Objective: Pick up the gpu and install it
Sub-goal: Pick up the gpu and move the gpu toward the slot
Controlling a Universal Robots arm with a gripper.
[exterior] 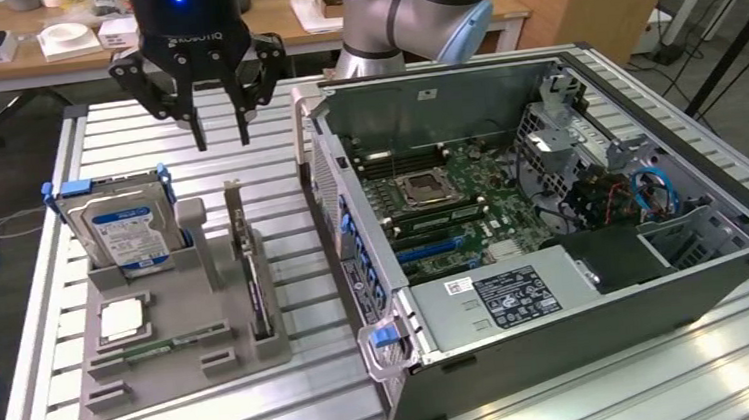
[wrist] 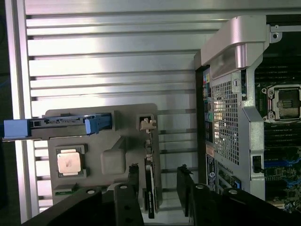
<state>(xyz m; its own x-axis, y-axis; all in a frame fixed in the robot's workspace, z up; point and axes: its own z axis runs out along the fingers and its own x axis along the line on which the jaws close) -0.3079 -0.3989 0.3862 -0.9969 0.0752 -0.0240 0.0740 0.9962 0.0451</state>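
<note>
gpu (exterior: 252,270) apart beneath the spread claw (exterior: 224,142)

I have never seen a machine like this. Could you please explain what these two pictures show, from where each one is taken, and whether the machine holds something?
This is a robot arm with a black two-finger gripper at its end. One picture comes from a camera off the arm that sees the whole metal table. The other comes from a camera on the wrist, looking down past the fingers.

On the table are an open computer case and a grey holder. The holder carries a hard drive with a blue label, a processor chip, a small green memory stick and the gpu, a thin card standing on its edge in a slot.

The gripper is open and holds nothing. It hangs above the table near the holder.
</note>
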